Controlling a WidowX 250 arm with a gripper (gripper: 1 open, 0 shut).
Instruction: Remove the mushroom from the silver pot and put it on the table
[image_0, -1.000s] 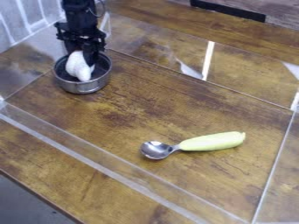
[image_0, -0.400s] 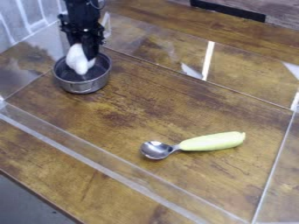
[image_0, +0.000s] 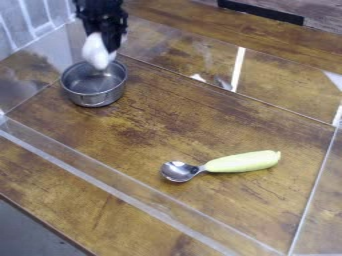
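Note:
The silver pot (image_0: 95, 85) sits at the left of the wooden table (image_0: 160, 120), its grey inside showing. Above its far rim hangs the mushroom (image_0: 96, 49), only its white stem visible, with my black gripper (image_0: 99, 42) shut on its top. The cap is hidden between the fingers. The mushroom is clear of the pot, lifted above it.
A spoon (image_0: 222, 164) with a yellow-green handle lies at the front right of the table. Clear acrylic walls (image_0: 147, 200) edge the tabletop at front, left and right, and another pane (image_0: 241, 68) stands behind the middle.
My gripper has risen out of the pot with the mushroom held in it, drifting slightly right. The pot and spoon stayed put.

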